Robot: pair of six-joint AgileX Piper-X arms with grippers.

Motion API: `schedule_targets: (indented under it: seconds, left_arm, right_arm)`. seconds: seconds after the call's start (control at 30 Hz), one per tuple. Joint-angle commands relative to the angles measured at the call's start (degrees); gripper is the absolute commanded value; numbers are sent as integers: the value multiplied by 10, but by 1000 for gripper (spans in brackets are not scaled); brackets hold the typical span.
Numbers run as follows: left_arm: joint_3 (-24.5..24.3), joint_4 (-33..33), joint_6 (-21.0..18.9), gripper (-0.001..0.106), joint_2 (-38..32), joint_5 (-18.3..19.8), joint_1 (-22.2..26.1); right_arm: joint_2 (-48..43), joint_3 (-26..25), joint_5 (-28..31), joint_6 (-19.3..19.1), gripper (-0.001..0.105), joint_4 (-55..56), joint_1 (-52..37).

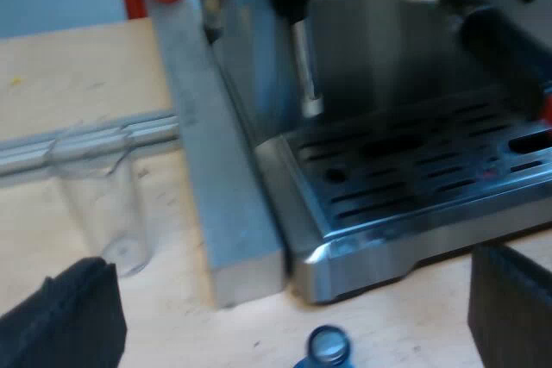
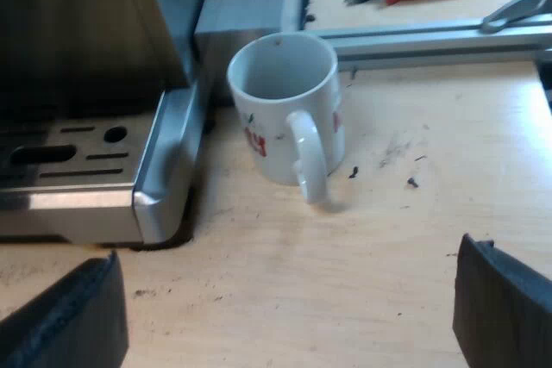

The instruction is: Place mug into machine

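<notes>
Right tool (image 2: 289,321) wide | left tool (image 1: 289,321) wide | mug (image 2: 280,122) upright, just beside machine (image 2: 86,157) tray edge

Bright even light, soft shadow under mug (image 2: 278,122), sheen on machine (image 1: 388,152)

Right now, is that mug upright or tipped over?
Upright. The mug stands on its base on the table beside the machine, mouth up; its inside looks empty.

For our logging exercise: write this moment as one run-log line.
right hand: open, facing mug | mug: upright on table beside machine | left hand: open, empty
</notes>
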Motion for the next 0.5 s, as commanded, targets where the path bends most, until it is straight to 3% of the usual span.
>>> schedule_targets:
  seconds: [0.03,0.13,0.3,0.5]
  left_arm:
    - [-18,-10,-5,82,-13,46,-37]
    - [-22,-13,-5,82,4,71,-61]
    - [-22,-27,-2,82,51,155,-156]
    - [-14,-53,20,82,96,164,-232]
  right_arm:
    - [33,-28,-1,0,78,-2,15]
    - [65,-52,-1,0,78,-2,26]
    - [147,-109,-6,0,78,36,37]
    - [224,-114,-6,0,78,46,37]
